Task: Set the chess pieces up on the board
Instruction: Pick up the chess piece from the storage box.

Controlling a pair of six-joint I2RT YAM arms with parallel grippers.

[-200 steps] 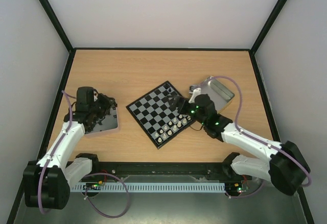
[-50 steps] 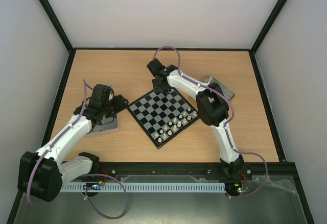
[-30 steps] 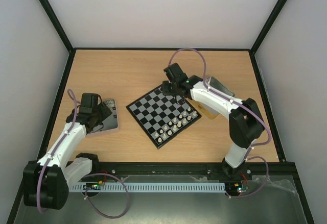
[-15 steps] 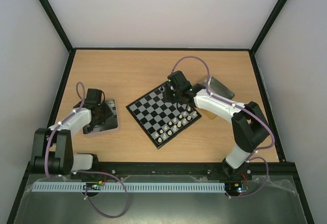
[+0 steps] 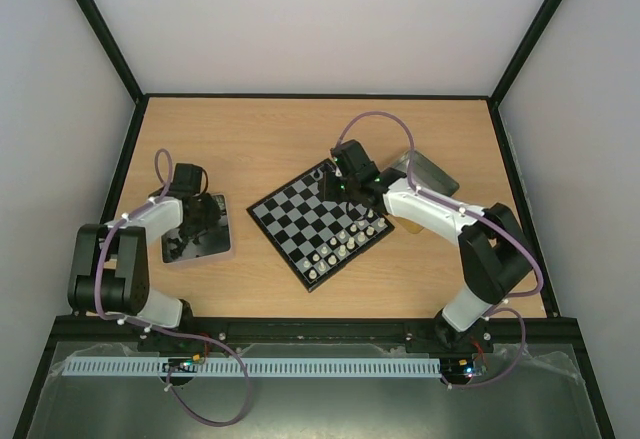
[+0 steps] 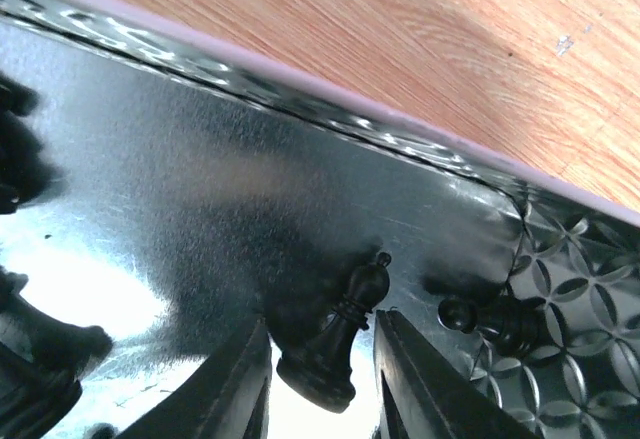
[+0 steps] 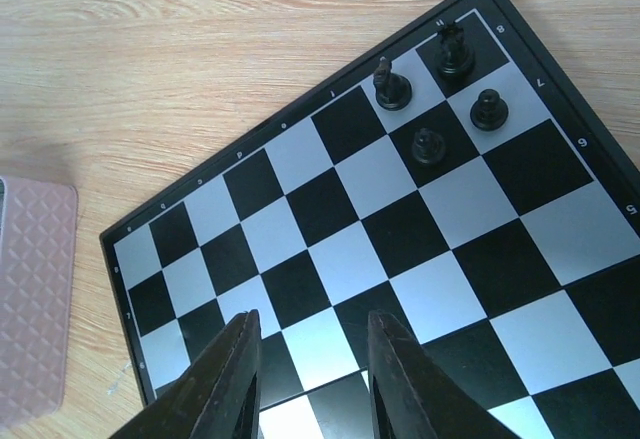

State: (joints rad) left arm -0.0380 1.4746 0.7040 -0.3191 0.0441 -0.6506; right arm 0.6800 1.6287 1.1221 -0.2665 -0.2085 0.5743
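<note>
Straddling, left tool [image 6: 321, 321]: narrow around black bishop [image 6: 338, 344] in tin [image 6: 200, 189], left of board [image 5: 318, 221]; contact cannot be told.
Right tool [image 7: 312, 319]: narrow gap, empty, over board.
Black pieces [image 7: 427, 144]: four at board corner.

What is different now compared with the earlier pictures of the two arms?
The right gripper moved from the board's right corner to over its far side, holding nothing. The left gripper, at the tin throughout, now has its jaws either side of a black piece. Board and white pieces unmoved.
</note>
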